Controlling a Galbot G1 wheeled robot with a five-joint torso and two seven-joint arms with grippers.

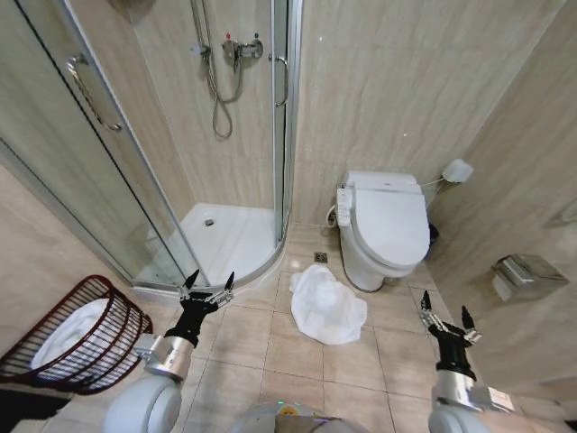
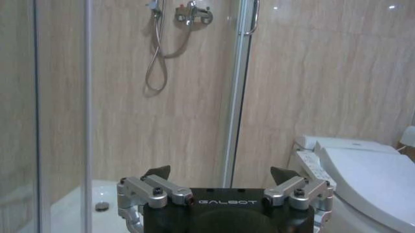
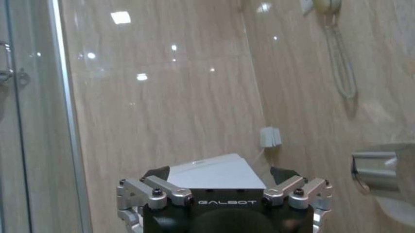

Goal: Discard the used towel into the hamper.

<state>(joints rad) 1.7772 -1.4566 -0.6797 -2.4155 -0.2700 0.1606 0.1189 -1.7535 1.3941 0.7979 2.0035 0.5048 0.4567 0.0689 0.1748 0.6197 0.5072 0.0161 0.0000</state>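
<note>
Two raised grippers, left and right, jaws spread, empty.

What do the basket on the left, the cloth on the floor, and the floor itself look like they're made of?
The basket looks like dark red-brown coated wire: thin open bars under a thicker rim, with something white inside. The cloth looks like soft white towel fabric, crumpled in folds beside the toilet. The floor looks like glossy beige tile, with grout lines showing.
</note>
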